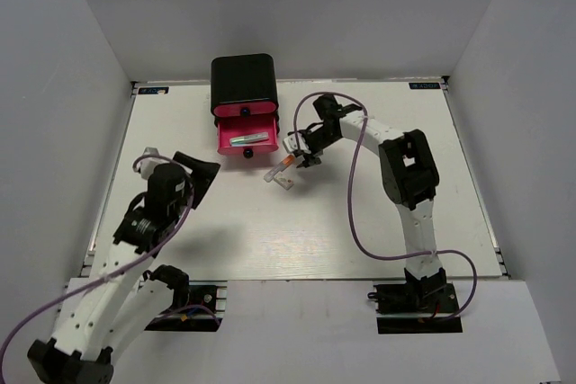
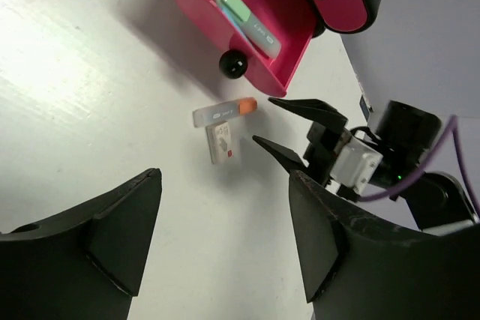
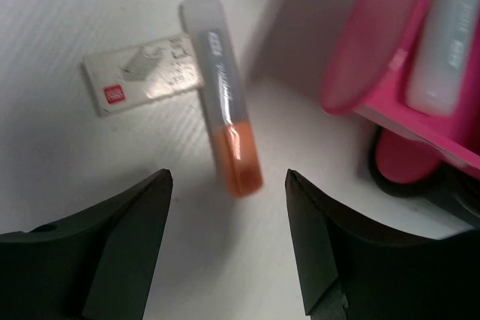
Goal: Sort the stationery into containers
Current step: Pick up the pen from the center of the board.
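Right gripper [image 3: 229, 175] poised over the grey marker

Its jaws stand wide and empty, straddling the grey marker [image 3: 222, 95], which lies flat on the tabletop [image 1: 270, 240] at about 4 o'clock from the open drawer [image 1: 225, 129], one end touching the white eraser [image 3: 142, 73]. Two pens [image 2: 247, 16] lie in that drawer. Pick-up looks to be the step in hand: next, lower squarely and close across the barrel, clear of the eraser. Left gripper [image 2: 225, 177] hangs wide and empty at 8 o'clock
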Available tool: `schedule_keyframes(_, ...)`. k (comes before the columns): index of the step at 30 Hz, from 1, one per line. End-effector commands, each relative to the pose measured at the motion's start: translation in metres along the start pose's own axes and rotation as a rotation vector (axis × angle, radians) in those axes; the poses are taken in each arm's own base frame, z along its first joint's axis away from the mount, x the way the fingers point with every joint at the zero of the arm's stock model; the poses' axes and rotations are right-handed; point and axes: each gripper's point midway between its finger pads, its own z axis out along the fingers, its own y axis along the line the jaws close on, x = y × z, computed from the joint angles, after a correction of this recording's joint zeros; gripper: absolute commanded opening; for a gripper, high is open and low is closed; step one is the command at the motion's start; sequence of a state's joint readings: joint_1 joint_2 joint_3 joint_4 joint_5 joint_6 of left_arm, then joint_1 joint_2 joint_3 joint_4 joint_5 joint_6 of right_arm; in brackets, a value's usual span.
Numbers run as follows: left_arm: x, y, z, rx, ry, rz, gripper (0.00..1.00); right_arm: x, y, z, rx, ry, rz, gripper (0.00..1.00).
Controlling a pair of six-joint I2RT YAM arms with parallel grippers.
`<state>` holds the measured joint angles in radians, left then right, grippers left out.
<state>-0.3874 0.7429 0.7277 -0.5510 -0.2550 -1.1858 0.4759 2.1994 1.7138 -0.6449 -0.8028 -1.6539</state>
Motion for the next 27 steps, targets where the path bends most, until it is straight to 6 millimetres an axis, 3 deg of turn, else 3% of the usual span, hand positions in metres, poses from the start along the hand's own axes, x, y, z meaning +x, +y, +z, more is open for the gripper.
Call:
schedule_keyframes(1, 0.003, 0.034, -0.016, -0.062, -0.007, 0.011, 0.79, -0.007, 0.011, 0.010, -0.068, -0.009, -0.006, 0.68)
schedule_keyframes(6, -0.003, 0.040, -0.033, -0.033, -0.039, -0.023, 0.79, 0.000, 0.016, 0.024, -0.085, 0.005, 0.020, 0.66)
schedule_keyframes(11, -0.002, 0.042, -0.034, -0.059, -0.029, -0.006, 0.80, 0.002, 0.009, 0.034, -0.063, 0.003, 0.083, 0.66)
schedule_keyframes(22, 0.001, 0.040, -0.036, -0.052, -0.002, 0.004, 0.80, 0.001, 0.002, 0.037, -0.041, -0.009, 0.082, 0.66)
schedule_keyframes(27, 0.004, 0.041, -0.036, -0.059, 0.010, -0.003, 0.80, 0.014, -0.003, 0.043, -0.028, 0.035, 0.095, 0.66)
